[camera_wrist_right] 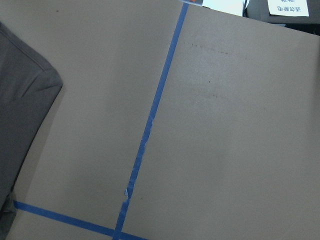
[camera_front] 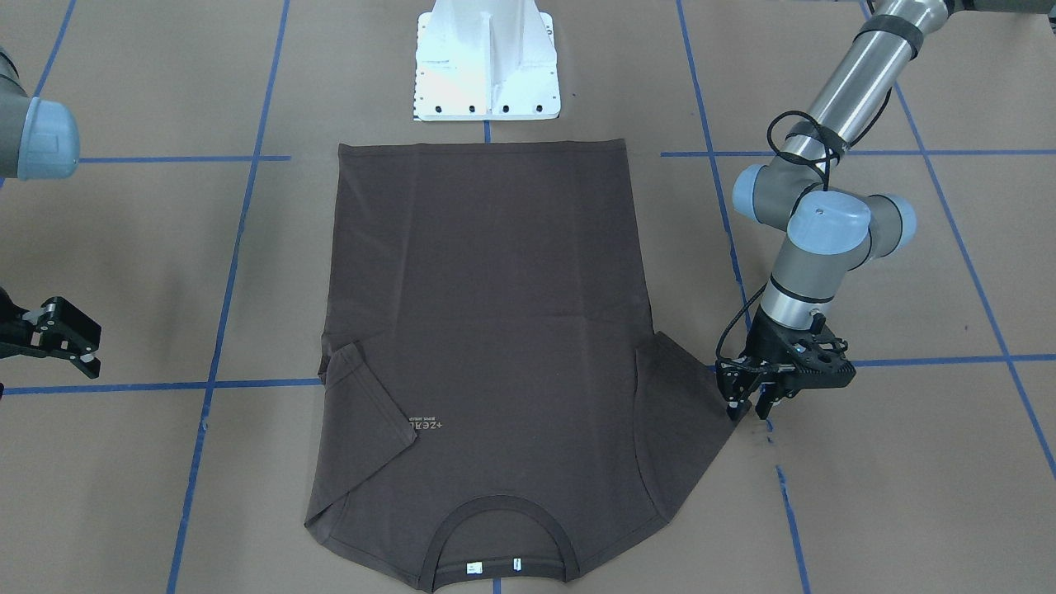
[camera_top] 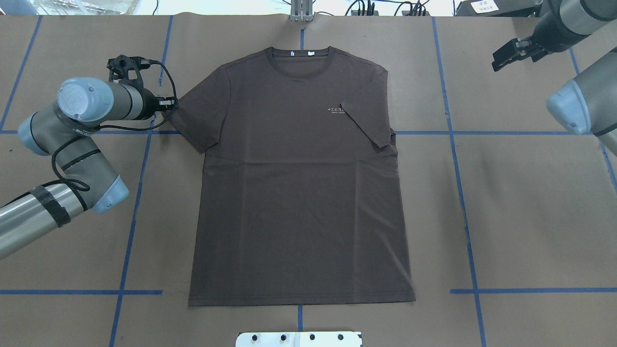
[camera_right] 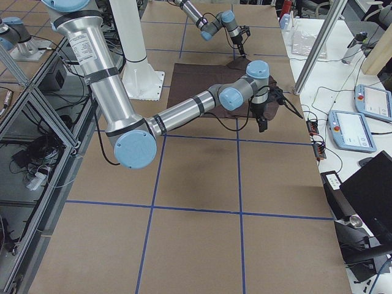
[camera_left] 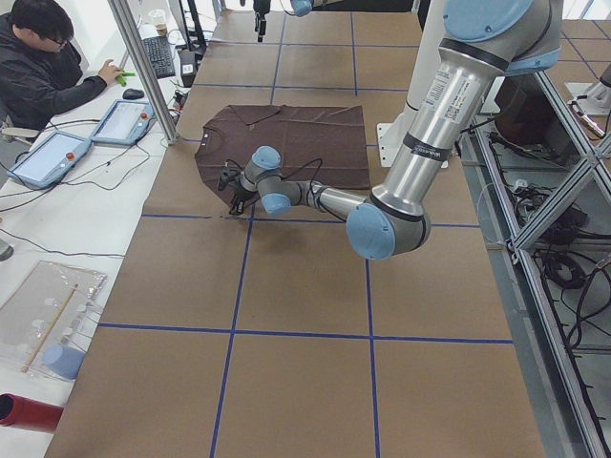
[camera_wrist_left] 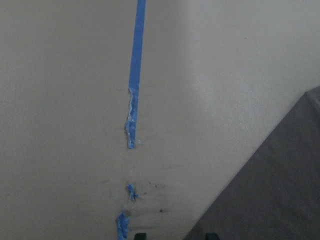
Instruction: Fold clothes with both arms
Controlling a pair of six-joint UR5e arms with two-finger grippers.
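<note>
The dark grey-brown T-shirt (camera_top: 299, 193) lies flat, front up, on the table, collar (camera_top: 299, 60) away from the robot's base. It also shows in the front-facing view (camera_front: 487, 289). One sleeve (camera_top: 366, 123) is folded inward over the chest, beside the pale lettering. The other sleeve (camera_top: 197, 120) lies spread out. My left gripper (camera_front: 747, 410) is open and low at this spread sleeve's tip; in the left wrist view the sleeve edge (camera_wrist_left: 270, 185) runs to between the fingertips. My right gripper (camera_top: 499, 60) looks open and empty, well off the shirt, past the folded sleeve's side.
The white base pedestal (camera_front: 487, 66) stands just beyond the shirt's hem. Blue tape lines (camera_top: 453, 144) cross the brown table cover. An operator (camera_left: 48, 67) sits at a side desk with tablets, beyond the collar end of the table.
</note>
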